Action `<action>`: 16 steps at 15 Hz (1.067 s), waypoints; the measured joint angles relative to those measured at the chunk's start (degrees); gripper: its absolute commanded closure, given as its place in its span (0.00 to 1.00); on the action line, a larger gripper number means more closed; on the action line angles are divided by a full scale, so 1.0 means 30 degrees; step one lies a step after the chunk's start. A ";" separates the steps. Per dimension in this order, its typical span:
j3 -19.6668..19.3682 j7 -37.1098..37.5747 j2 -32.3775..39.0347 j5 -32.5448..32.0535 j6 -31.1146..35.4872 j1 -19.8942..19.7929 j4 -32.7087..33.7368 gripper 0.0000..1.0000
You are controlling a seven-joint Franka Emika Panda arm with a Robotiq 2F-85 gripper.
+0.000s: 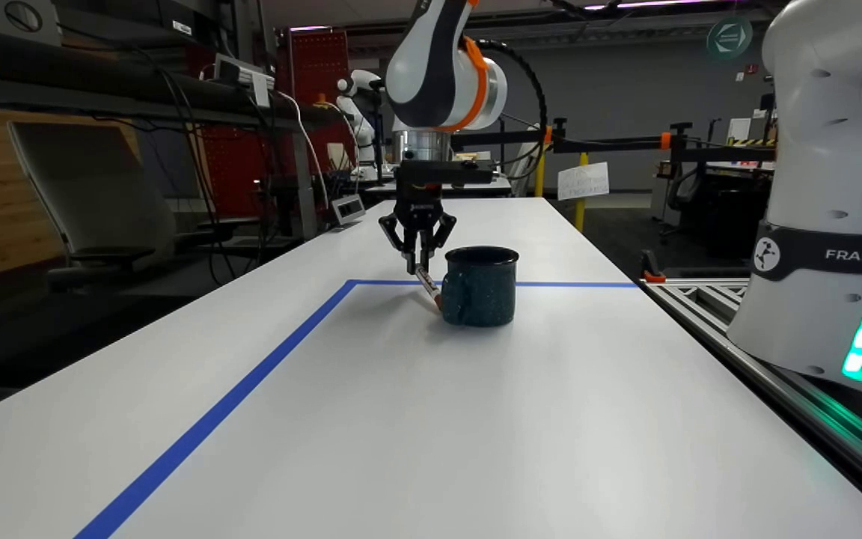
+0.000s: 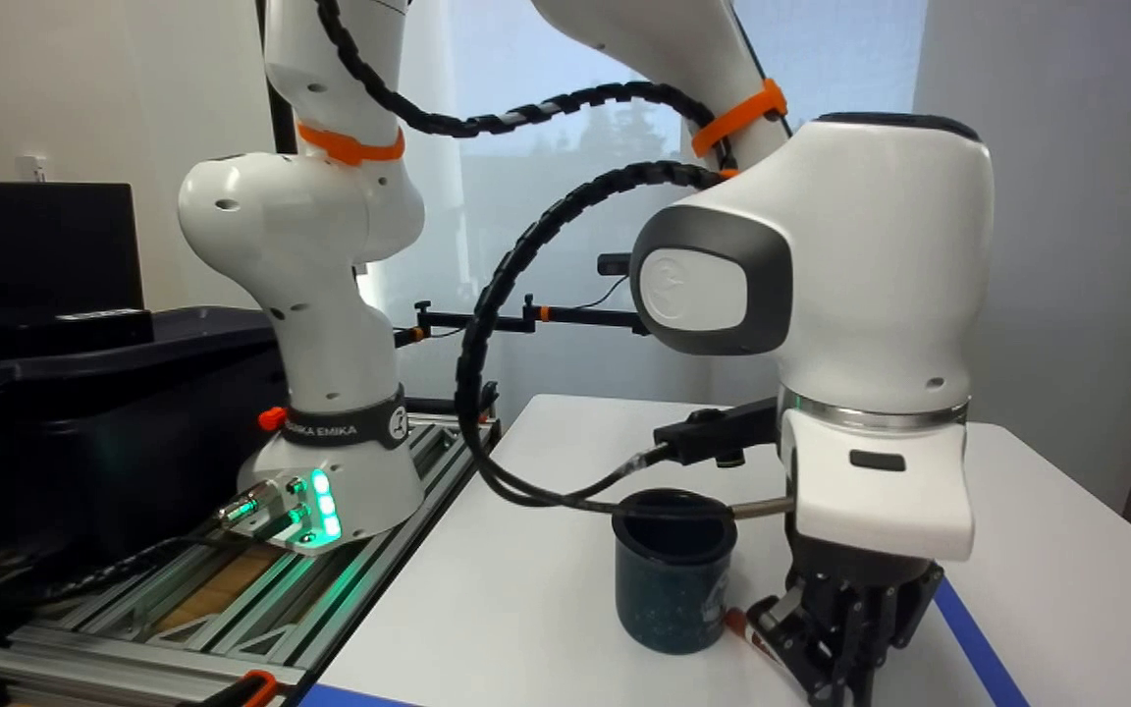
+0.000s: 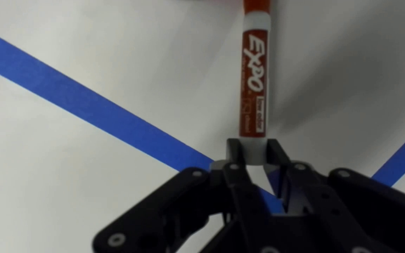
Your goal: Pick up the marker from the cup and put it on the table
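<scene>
Wrist view, marker (image 3: 254,84) labelled "EXPO", "low odor"

The white arm (image 2: 315,216) reaches out from its upright base (image 2: 354,491), its wrist (image 2: 880,285) directly above the black gripper (image 3: 254,151), which points downward with its two fingertips (image 3: 275,151) close together

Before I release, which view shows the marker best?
The wrist view: the Expo marker shows large, label readable, pinched by the claw, though its cap runs out of frame. Both exterior views show it small, slanting beside the mug; in an exterior view, the claw hides all but its lower end.
</scene>
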 measured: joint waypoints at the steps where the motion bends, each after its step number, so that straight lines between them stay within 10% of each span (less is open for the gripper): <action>1: -0.0114 0.0185 0.0007 -0.0796 0.0255 0.0255 -0.0031 0.95; 10: -0.0522 0.0201 0.0921 -0.3409 0.2855 0.1423 -0.0396 0.95; 11: -0.0571 0.0195 0.1054 -0.3411 0.3059 0.1503 -0.0406 0.86; 12: -0.0618 0.0184 0.1158 -0.3411 0.3233 0.1586 -0.0416 0.53; 16: -0.0783 0.0182 0.1252 -0.3411 0.3397 0.1872 -0.0433 0.32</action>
